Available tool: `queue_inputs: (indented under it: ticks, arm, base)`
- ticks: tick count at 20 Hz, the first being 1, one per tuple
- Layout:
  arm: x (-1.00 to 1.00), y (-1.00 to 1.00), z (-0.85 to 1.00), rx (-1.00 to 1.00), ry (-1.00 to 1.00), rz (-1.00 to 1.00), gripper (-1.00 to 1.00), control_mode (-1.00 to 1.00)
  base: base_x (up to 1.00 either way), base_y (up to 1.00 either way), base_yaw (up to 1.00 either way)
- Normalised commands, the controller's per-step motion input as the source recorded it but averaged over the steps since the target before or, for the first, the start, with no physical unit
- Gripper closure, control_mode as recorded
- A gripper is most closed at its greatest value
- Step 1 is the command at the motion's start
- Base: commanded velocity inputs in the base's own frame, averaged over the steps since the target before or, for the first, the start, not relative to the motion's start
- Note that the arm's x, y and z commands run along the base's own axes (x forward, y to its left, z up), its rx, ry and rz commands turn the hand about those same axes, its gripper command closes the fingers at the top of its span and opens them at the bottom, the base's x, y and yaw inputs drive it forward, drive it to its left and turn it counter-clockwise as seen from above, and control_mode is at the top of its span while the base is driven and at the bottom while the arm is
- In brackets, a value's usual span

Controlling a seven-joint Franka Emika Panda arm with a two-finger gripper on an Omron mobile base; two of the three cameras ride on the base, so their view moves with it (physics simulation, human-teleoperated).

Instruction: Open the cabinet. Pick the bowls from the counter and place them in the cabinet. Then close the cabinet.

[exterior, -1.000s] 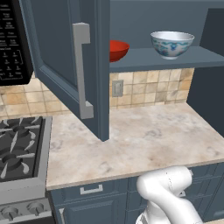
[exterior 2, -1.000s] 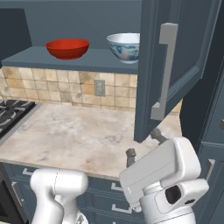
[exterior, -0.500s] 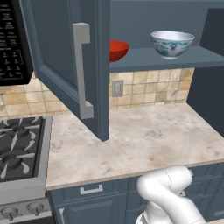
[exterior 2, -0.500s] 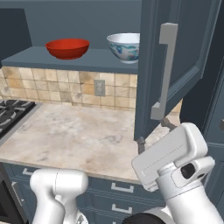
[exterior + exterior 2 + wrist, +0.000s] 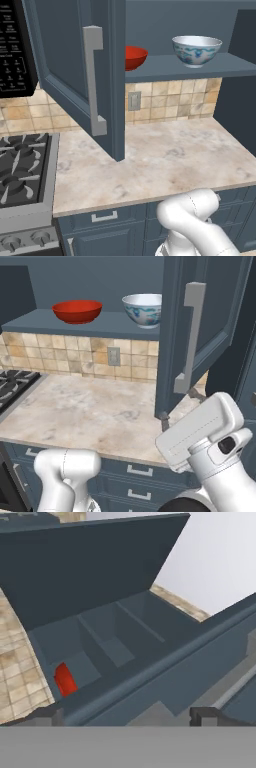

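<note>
1. Dark blue-grey wall cabinet standing open, holding both bowls on its shelf.
2. Glossy red bowl sitting left; white blue-patterned bowl right.
3. Beige marbled counter lying below.
4. Gripper hanging spread, grasping nothing.

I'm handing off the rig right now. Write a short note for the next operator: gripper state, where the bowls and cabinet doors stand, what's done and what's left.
Gripper: open, holding nothing, low by the right cabinet door, looking up into the cabinet.
Red bowl: on the cabinet's lower shelf, left side.
White bowl with blue pattern: on the same shelf, to the red bowl's right, apart from it.
Counter: no bowls on it.
Cabinet: both doors open; left door swung out over the counter.
Done: cabinet opened, both bowls placed.
Left: close both doors, probably the right one first, since the hand is nearest it.
</note>
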Motion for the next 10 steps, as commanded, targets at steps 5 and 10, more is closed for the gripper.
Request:
queue_inputs:
  ticks: [5, 10]
  arm:
    - [0.48, 0.0, 0.0, -0.01, 0.0, 0.06, -1.0, -1.0]
    - [0.65, 0.18, 0.0, -0.08, 0.03, 0.05, -1.0, -1.0]
  base:
    - [0.0, 0.0, 0.0]
    - [0.0, 0.0, 0.0]
